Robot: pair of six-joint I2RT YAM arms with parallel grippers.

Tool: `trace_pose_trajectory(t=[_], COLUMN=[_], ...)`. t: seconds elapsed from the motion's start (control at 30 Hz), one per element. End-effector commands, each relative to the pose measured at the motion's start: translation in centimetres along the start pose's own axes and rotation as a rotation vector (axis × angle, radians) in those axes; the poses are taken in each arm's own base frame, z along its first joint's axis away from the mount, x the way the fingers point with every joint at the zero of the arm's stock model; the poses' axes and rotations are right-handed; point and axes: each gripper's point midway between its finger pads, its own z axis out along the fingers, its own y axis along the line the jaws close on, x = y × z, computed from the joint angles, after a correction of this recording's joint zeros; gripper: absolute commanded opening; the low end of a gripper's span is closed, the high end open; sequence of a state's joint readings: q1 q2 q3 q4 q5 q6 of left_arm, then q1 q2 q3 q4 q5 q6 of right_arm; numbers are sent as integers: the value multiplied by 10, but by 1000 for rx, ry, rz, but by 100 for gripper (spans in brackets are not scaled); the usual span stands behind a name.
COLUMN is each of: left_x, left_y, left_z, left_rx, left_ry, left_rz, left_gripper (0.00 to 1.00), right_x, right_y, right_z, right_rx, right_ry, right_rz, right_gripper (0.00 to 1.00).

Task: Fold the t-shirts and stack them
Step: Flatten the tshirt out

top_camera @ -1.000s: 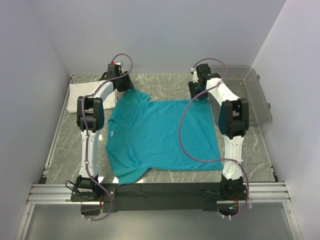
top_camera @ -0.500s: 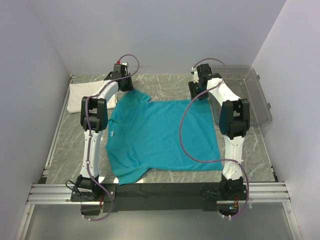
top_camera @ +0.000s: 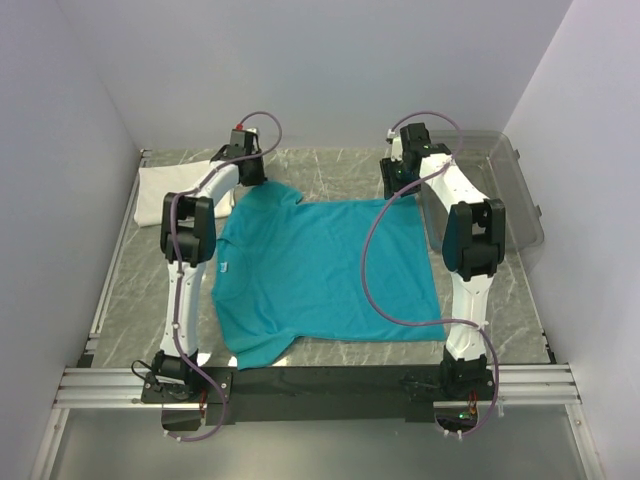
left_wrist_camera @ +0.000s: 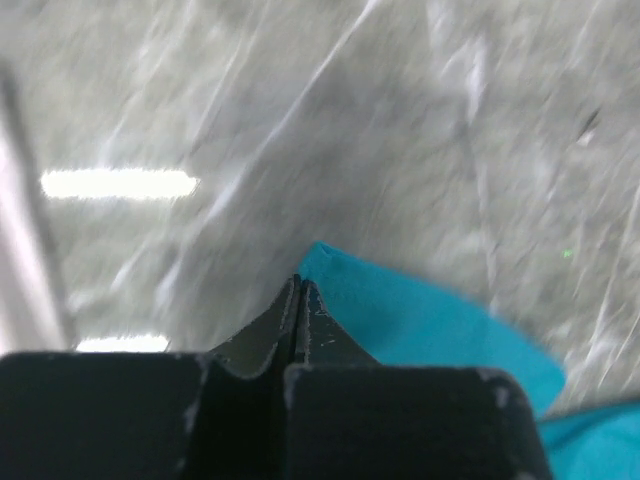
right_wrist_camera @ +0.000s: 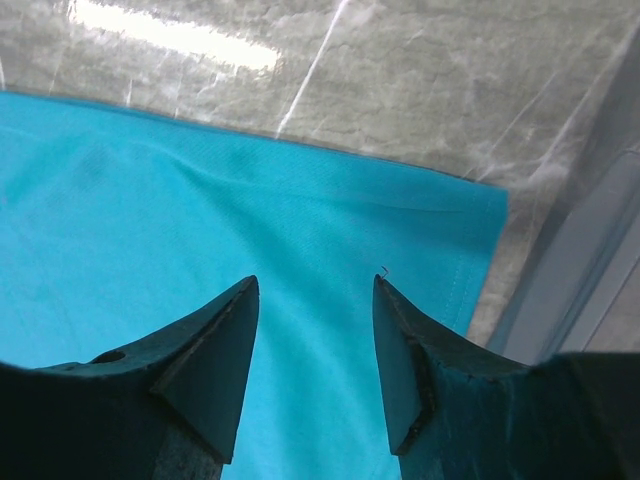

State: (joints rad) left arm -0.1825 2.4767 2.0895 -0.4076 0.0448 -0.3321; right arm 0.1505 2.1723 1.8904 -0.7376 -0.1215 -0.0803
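**Left gripper**: two black, wedge-shaped fingers pressed flat together with no gap. A pointed teal sleeve corner lies right at their tip; whether any cloth is nipped cannot be told.

**Right gripper**: matte black tapered fingers spread apart, poised over the shirt's far hem corner.

**Teal t-shirt**: plain knit, short-sleeved, spread flat mid-table between the arms, collar to the left, small white neck label. Hem straight, with a faint crease near the right gripper.

**White folded piece**: soft rectangular stack at the far left.

**Table**: grey veined, glossy marble finish.

**Clear plastic bin**: rounded corners, at the far right, just beside the hem.
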Motion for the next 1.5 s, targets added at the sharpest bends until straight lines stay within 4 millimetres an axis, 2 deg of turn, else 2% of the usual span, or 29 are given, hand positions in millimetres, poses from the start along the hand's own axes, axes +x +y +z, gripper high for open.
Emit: trace_pose_trajectory(t=[0.0,0.13,0.23,0.27,0.33,0.37,0.43,0.47,0.5,0.63,0.87,1.2,1.47], left_x=[-49,-55,-53,-46,-48,-43,-46,-40,-47,-47,-39,-41,-33], left_y=[10,15,16,21,23,27,33,39,43,52,64,62,73], left_z=[-60,-82,-90,-89,-97,-97,-107,-108,-118,-133,-141,-144,-147], left_rx=[-27,-4,17,12,9,-1,-19,-26,-29,-29,-41,-20,-37], left_ry=[-120,-148,-147,-134,-146,-138,-158,-157,-179,-192,-180,-169,-157], left_rz=[23,41,51,49,37,28,10,1,-13,-26,-32,-33,-48], left_gripper=[0,0,0,0,0,0,0,0,0,0,0,0,0], right_x=[-16,-20,-25,-25,-24,-24,-24,-23,-23,-25,-31,-49,-43], right_y=[2,-2,-9,-12,-24,-27,-33,-34,-35,-34,-34,-39,-48], right_z=[-27,-20,-12,-6,-1,3,5,8,9,10,19,41,58], right_rx=[-34,-22,13,26,81,97,118,122,125,115,103,206,240], right_ry=[-58,-51,-51,-46,-35,-30,-30,-26,-24,-25,-16,-40,-10], right_rz=[-32,-45,-53,-62,-64,-72,-72,-78,-80,-109,-223,-311,-331], right_gripper=[57,60,62,62,62,62,62,61,61,60,58,58,54])
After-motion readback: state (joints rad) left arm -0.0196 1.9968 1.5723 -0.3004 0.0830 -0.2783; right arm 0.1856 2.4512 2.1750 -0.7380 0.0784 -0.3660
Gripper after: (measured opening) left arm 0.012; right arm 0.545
